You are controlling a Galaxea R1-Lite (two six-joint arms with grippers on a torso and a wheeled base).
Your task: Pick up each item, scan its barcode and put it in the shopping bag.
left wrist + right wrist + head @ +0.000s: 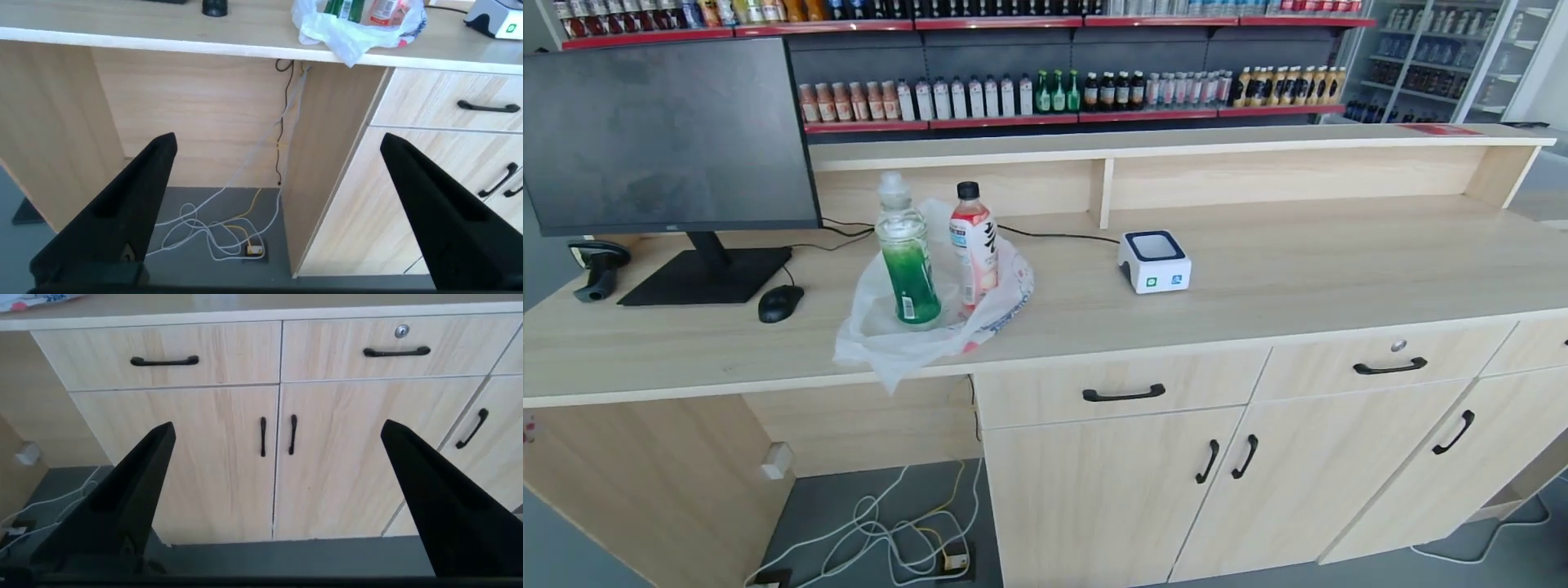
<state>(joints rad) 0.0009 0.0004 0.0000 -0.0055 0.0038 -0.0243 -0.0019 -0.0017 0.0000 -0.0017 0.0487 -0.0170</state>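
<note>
Left jaws spread, low before counter [163,39], right jaws spread, facing cabinet doors [196,457]

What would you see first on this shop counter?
Two bottles stand upright in a crumpled white plastic bag on the light wooden counter: a tall clear-and-green plastic bottle and a pink-labelled bottle with a black cap. A big dark monitor stands to their left.
</note>
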